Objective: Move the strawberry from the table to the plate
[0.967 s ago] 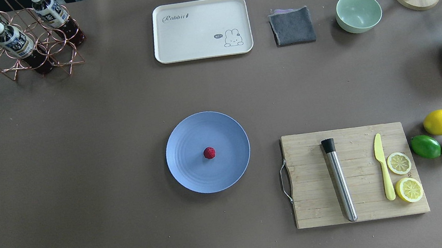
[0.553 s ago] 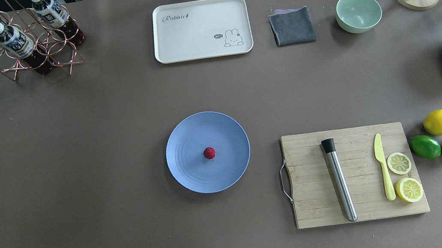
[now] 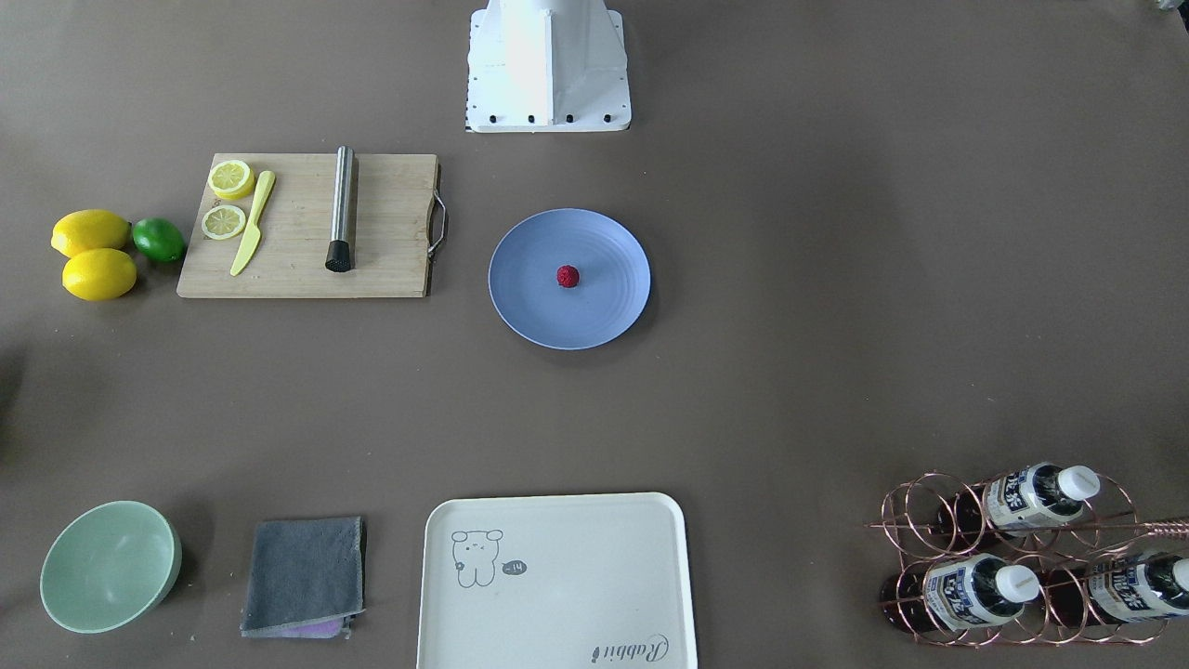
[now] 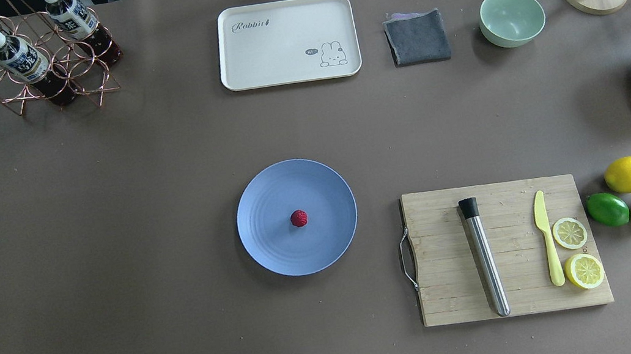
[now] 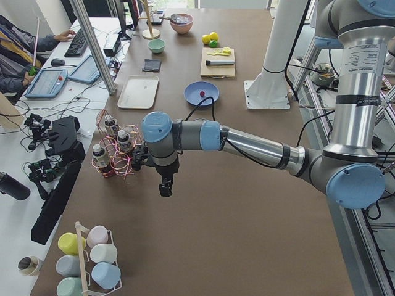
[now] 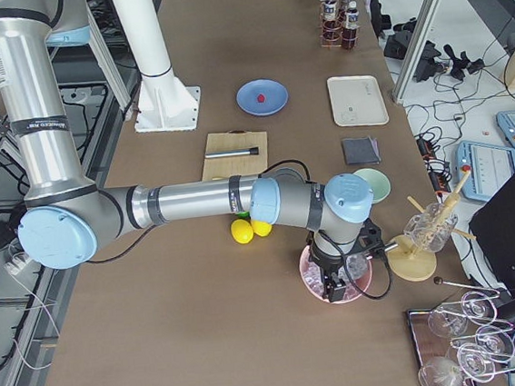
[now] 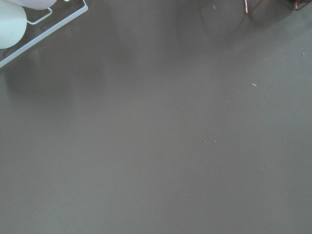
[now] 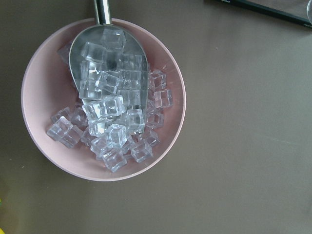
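Note:
The small dark red strawberry (image 4: pixel 298 218) (image 3: pixel 568 276) lies near the middle of the blue plate (image 4: pixel 270 208) (image 3: pixel 529 307) on the grey-brown table (image 4: pixel 113 230). No gripper is near it. My left gripper (image 5: pixel 165 188) hangs over bare table beside the bottle rack, far from the plate, and shows only in the left side view. My right gripper (image 6: pixel 335 286) hovers over a pink bowl of ice at the table's other end and shows only in the right side view. I cannot tell whether either is open or shut.
A wooden cutting board (image 4: pixel 444 257) carries a steel muddler, a yellow knife and lemon slices. Lemons and a lime (image 4: pixel 607 209) lie beside it. At the far edge sit a cream tray (image 4: pixel 287 42), grey cloth, green bowl (image 4: pixel 511 17) and copper bottle rack (image 4: pixel 37 62). The pink ice bowl (image 8: pixel 39 87) holds a scoop.

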